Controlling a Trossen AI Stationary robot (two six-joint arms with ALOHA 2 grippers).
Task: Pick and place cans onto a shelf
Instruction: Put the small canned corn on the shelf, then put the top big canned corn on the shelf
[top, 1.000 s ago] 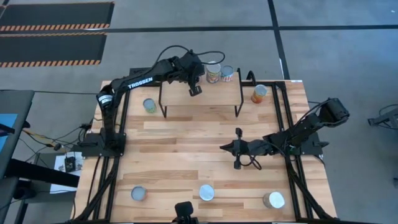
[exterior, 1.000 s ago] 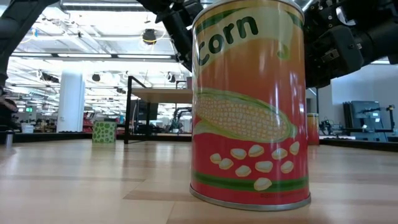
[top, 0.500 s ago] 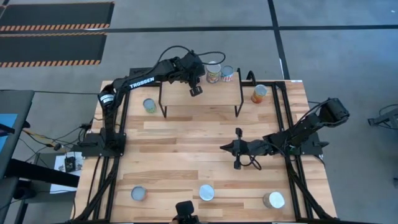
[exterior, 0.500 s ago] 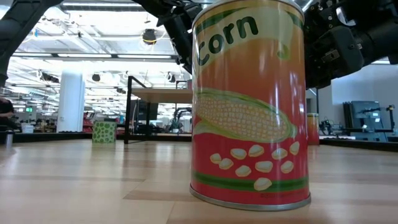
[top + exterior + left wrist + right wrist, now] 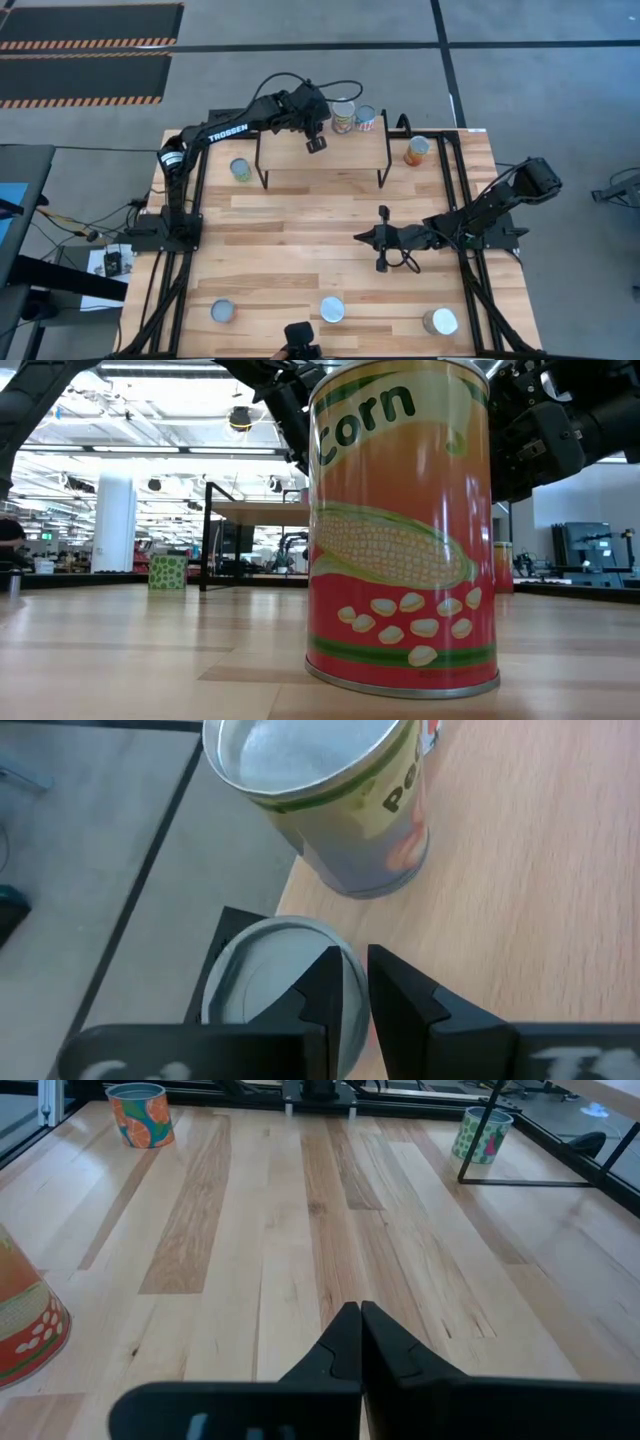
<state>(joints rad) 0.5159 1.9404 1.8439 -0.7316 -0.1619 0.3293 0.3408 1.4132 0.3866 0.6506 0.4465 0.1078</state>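
— Since the left gripper (image 5: 315,144) hangs over the far left part of the shelf (image 5: 340,152), which step would you say is in hand?

— A placement, at the letting-go end of it, I'd judge. In the left wrist view its fingers (image 5: 395,995) stand a little apart with only a slim gap, and a silver-topped can (image 5: 265,985) sits directly beneath them, at the shelf's edge. The can's rim runs right by that gap, and I cannot tell whether either finger touches it.

— Is anything else up there?

— A pale-labelled can (image 5: 330,790) stands upright just beyond it on the light wood.

— And the next move?

— Probably a clean lift straight up, so the fingers don't drag the rim and tip the can off that edge. Then a reach for another can. The green can (image 5: 240,169) stands on the table (image 5: 300,225) just left of the shelf and is the closest. The orange can (image 5: 417,150) stands on the table to the shelf's right. Three more line the near edge, among them the corn can (image 5: 400,530).

— How does the arm lie?

— It is stretched from its base at the table's left, up and across toward the far side, with the wrist bent so the gripper points down onto the shelf top.

— And the other arm?

— The right gripper (image 5: 360,237) waits low over the middle of the table, fingers pressed together on nothing and pointing left.
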